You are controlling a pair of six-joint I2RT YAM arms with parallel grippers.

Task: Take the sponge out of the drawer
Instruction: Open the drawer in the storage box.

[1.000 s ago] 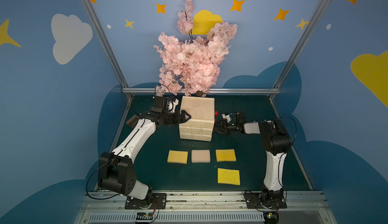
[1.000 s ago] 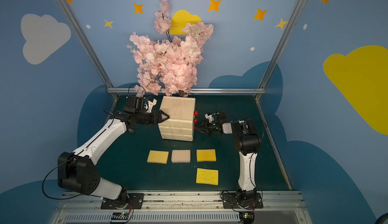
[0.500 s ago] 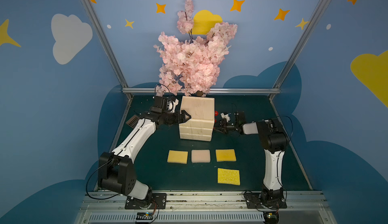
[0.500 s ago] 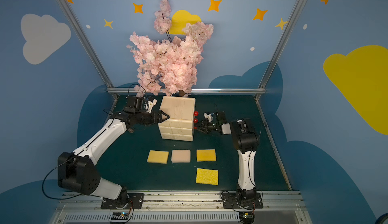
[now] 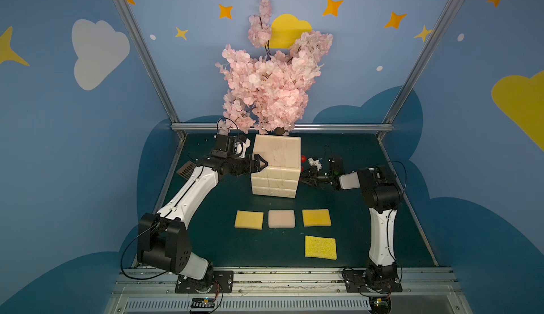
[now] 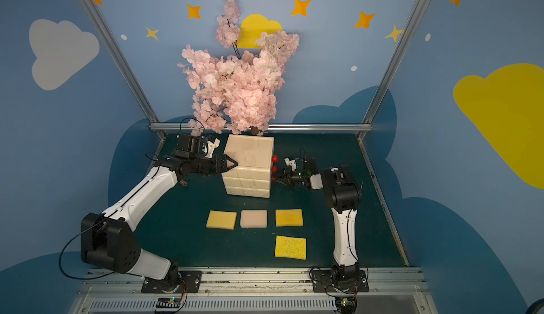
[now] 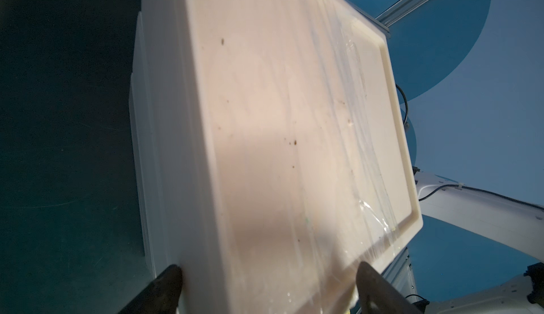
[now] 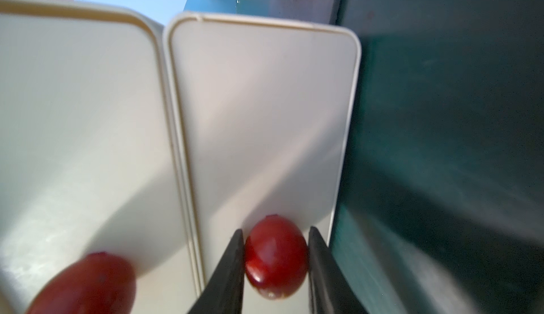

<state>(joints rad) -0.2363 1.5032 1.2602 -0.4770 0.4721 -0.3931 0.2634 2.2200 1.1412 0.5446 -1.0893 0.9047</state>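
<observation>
The right hand [image 8: 276, 233] clasps the glossy red round knob [image 8: 275, 264] of the lowest cream drawer [image 8: 265, 121], which is shut, its contents hidden. The left hand [image 7: 268, 267], spread wide, straddles the cream plastic cabinet's [image 5: 276, 162] top edge. Four flat foam sponges [image 5: 249, 220] lie before it.

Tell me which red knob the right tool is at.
The bottom knob: it sits between the right tool's fingers, while the middle knob and top knob are free.
</observation>
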